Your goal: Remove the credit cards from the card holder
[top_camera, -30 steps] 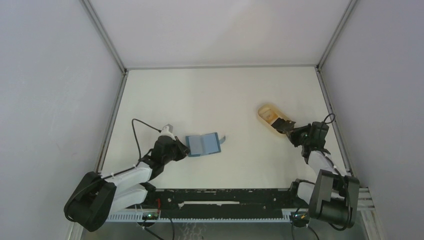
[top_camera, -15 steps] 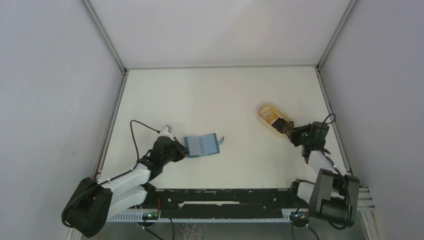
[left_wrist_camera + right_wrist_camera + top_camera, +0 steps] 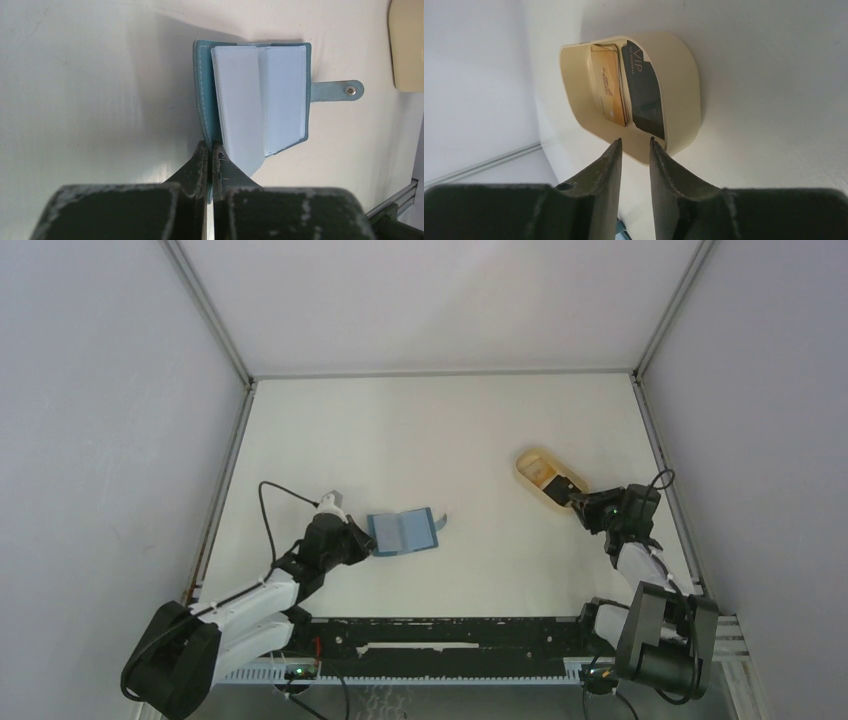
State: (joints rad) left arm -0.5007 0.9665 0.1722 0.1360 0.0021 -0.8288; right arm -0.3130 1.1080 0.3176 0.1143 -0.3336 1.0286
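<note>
The holder [image 3: 403, 531] lies open like a book on the bench [image 3: 440, 420], teal cover down, at about 7 o'clock from the bench's middle in the top view. Its tab [image 3: 441, 518] sticks out flat at 3 o'clock, the snap showing in the left wrist view. Inside are pale sleeves [image 3: 240, 110]; the left leaf stands up a little from the cover, the right one lies flat. Whether any card sits in them cannot be told.

The left hand [image 3: 210, 147] comes in from 8 o'clock of the holder, with its fingers together and clamped on the edge of the left cover.

Several cards are out of the holder, well apart from it, at 3 o'clock from the bench's middle. They lie side by side in a beige oval tray [image 3: 684, 85]: a small stack of gold cards [image 3: 608, 92] on the left and a black card [image 3: 644, 90] marked "VIP" on the right, as the right wrist view shows them. The black card's near end leans on the tray's rim.

The right hand [image 3: 635, 142] sits at 4 o'clock of the tray in the top view. Its fingers stand a little apart with nothing between them, the tips just short of the rim and the black card.
</note>
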